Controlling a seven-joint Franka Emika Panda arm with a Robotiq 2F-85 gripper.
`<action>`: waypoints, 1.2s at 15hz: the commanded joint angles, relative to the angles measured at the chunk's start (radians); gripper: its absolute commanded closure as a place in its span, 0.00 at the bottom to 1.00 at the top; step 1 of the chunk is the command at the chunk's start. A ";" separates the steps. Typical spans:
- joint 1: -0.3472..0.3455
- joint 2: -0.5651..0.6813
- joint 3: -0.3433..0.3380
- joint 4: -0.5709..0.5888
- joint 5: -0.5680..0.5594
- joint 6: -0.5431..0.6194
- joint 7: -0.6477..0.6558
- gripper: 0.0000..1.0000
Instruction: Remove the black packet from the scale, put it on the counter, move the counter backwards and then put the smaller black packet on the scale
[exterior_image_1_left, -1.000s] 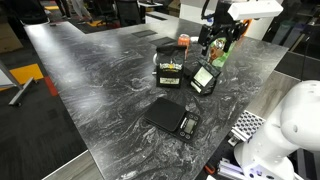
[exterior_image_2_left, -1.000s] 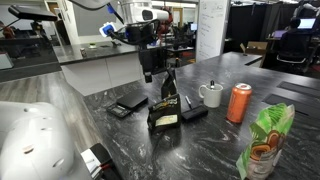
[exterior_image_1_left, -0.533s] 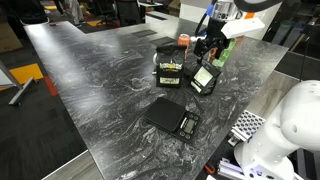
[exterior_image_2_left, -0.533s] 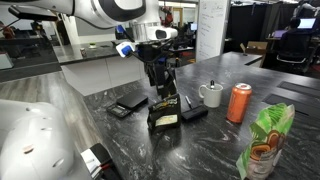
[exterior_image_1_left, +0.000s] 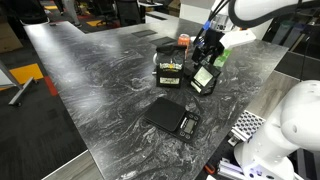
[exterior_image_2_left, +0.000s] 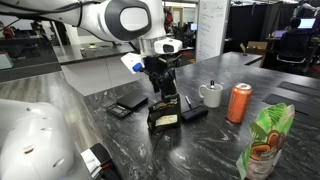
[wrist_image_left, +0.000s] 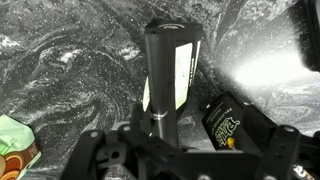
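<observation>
The scale (exterior_image_1_left: 172, 118) lies flat and bare on the marble counter (exterior_image_1_left: 100, 80); it also shows in an exterior view (exterior_image_2_left: 128, 104). The black packet with the yellow-gold label (exterior_image_1_left: 171, 72) stands on the counter behind the scale (exterior_image_2_left: 167, 110) (wrist_image_left: 228, 122). The smaller black packet with the pale label (exterior_image_1_left: 204, 78) stands next to it and fills the middle of the wrist view (wrist_image_left: 170, 70). My gripper (exterior_image_1_left: 207, 54) (exterior_image_2_left: 163, 88) (wrist_image_left: 190, 152) is open and empty, just above the smaller packet, fingers to either side of it.
An orange can (exterior_image_2_left: 239, 102), a white mug (exterior_image_2_left: 211, 94) and a green snack bag (exterior_image_2_left: 265, 140) stand on the counter near the packets. The bag shows at the wrist view's lower left (wrist_image_left: 15, 140). The counter's edge runs close beside the scale (exterior_image_1_left: 225, 140).
My gripper has come down and slightly sideways toward the smaller packet. The packets and the scale have not moved.
</observation>
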 joint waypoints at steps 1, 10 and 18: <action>-0.016 0.030 0.001 -0.022 0.013 0.013 -0.016 0.25; -0.021 0.031 0.021 -0.022 0.010 0.003 0.026 0.84; -0.008 -0.066 0.165 0.034 0.000 -0.156 0.218 0.98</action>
